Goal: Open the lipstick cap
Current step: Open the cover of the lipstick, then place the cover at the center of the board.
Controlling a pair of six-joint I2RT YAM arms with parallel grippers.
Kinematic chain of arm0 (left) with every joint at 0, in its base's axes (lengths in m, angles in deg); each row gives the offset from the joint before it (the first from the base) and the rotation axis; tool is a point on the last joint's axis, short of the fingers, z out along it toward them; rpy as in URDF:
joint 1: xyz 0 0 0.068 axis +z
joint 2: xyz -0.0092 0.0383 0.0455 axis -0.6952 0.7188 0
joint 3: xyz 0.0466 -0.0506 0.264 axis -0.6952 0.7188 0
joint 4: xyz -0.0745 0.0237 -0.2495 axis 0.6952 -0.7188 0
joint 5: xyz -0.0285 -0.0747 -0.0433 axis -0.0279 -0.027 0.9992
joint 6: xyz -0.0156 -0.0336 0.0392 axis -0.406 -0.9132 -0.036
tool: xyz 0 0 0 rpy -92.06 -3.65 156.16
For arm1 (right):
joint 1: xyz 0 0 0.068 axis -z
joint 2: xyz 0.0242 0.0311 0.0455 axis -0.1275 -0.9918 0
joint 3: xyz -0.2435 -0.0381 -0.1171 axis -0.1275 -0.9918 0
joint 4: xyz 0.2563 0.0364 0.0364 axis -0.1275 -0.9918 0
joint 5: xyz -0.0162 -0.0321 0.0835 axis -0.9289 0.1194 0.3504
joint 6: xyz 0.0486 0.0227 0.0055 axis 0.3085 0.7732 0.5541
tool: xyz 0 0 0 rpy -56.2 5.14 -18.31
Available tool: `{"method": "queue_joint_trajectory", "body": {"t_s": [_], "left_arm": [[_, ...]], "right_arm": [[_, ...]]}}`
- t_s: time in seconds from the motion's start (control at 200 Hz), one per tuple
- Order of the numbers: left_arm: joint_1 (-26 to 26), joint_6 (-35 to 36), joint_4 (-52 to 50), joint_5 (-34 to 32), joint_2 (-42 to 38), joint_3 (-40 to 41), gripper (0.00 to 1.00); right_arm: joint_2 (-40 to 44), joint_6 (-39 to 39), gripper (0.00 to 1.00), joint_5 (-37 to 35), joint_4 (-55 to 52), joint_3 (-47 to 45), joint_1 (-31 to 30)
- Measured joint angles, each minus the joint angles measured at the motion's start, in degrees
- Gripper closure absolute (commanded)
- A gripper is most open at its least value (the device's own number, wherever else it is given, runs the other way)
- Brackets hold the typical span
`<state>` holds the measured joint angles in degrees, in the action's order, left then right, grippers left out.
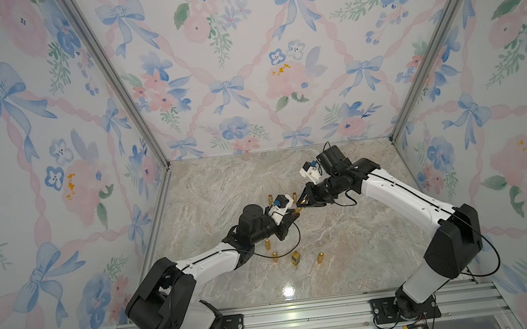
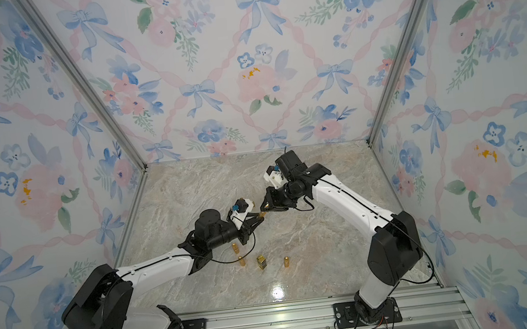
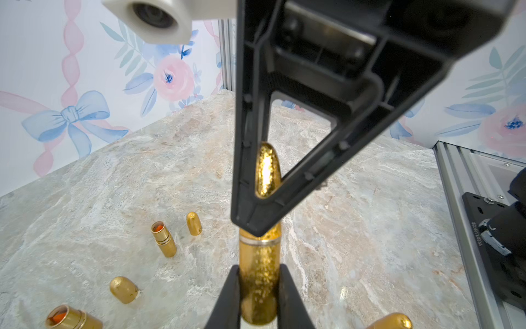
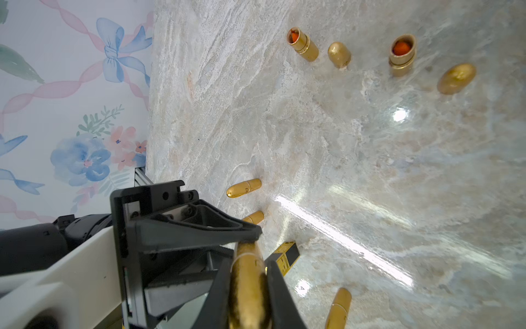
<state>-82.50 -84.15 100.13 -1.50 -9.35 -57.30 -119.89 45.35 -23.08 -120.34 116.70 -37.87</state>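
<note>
Left gripper (image 3: pixel 259 269) clamps the base of the glittery gold lipstick (image 3: pixel 259 253), held above the marble table (image 1: pixel 347 230). Right gripper (image 4: pixel 247 265) pinches its rounded cap (image 3: pixel 267 171), still seated. Beyond the lipstick stand open tubes (image 4: pixel 303 44) and loose caps (image 4: pixel 338 54). Nearer than it stand capped tubes (image 1: pixel 268 244) and a square box (image 1: pixel 295 258).

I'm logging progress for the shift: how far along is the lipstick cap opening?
Done: two gold lipstick tubes sit open showing orange, rounded gold caps beside them. In hand: left gripper shut on a gold lipstick's base, right gripper shut on its cap, which looks seated. Left: pulling that cap off; three more capped gold lipsticks and a black-and-gold square case wait on the marble table.
</note>
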Motion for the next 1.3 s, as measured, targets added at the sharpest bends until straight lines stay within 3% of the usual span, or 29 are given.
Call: {"method": "queue_joint_trajectory", "body": {"t_s": [0.3,0.61,0.75,1.055,1.3], "left_arm": [[-0.4,0.2,-1.6,0.2,0.0,-0.7,1.00],[0.4,-0.1,-5.9,-1.6,0.1,-0.4,1.00],[0.4,-1.5,-5.9,-1.6,1.6,-1.8,1.00],[-1.5,-5.2,-4.2,-2.4,4.8,-5.3,1.00],[-2.8,-7.3,-0.9,-4.0,6.8,-5.5,1.00]], "right_arm": [[2.3,1.0,0.81,1.6,0.7,-1.7,2.7],[6.4,1.6,0.81,-2.4,1.5,-5.2,8.4],[5.9,1.7,0.80,-7.8,2.3,-9.2,11.2],[-4.3,1.6,0.80,-23.6,6.6,-11.0,12.9],[-14.6,1.2,0.80,-29.9,9.9,-8.9,12.8]]}}
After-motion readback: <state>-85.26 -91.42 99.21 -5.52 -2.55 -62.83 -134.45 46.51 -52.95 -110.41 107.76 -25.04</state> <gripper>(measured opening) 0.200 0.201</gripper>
